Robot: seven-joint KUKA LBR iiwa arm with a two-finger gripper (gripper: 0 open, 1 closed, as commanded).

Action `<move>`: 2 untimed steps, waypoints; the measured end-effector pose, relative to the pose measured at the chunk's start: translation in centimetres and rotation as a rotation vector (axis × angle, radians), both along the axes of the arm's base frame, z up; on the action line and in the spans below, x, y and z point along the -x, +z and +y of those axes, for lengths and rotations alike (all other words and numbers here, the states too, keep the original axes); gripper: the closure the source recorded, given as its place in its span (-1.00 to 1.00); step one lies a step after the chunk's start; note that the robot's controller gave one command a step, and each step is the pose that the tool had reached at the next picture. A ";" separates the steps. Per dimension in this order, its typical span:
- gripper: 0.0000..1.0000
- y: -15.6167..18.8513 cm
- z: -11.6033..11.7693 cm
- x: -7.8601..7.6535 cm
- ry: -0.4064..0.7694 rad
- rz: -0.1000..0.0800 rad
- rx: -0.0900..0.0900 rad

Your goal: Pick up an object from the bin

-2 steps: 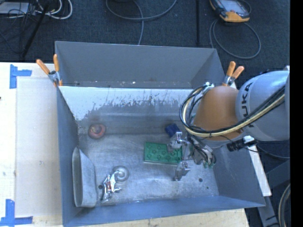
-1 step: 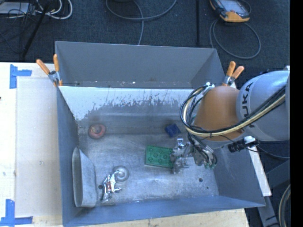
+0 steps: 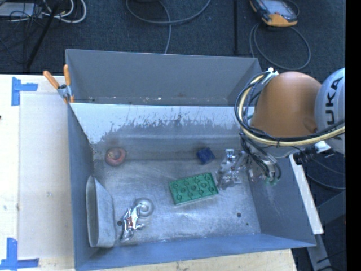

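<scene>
My end effector (image 3: 228,173) hangs beside the green studded plate (image 3: 193,188); spread or closed, I cannot tell. Plate seems light, stiff, slick: pinch its long edges.

The light comes from overhead, fairly even and none too strong. The grey bin (image 3: 169,78) catches it best along the top of its far inner slope, where a pale band runs across. The floor below gives back only a dull, scuffed sheen. The arm's orange cover (image 3: 285,103) has a soft highlight on its crown and shades the bin's right corner, so the claw (image 3: 230,171) sits dimmer. A silvery coiled thing (image 3: 141,209) at the front left glints. The carpet (image 3: 113,33) beyond lies dark.
</scene>
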State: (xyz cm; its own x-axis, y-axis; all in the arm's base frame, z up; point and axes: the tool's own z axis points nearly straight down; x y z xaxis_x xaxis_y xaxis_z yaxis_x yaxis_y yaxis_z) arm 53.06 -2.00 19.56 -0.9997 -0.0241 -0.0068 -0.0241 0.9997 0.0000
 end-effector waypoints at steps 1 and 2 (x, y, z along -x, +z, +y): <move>-1.00 -0.5 0.0 0.1 -0.002 0.007 0.000; -1.00 -12.1 8.1 -1.0 0.182 -0.005 0.000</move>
State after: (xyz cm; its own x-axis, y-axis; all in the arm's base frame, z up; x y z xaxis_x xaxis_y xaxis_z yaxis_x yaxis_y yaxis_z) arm 54.04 6.14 7.46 -0.9788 -0.2046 -0.0115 -0.2046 0.9788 -0.0010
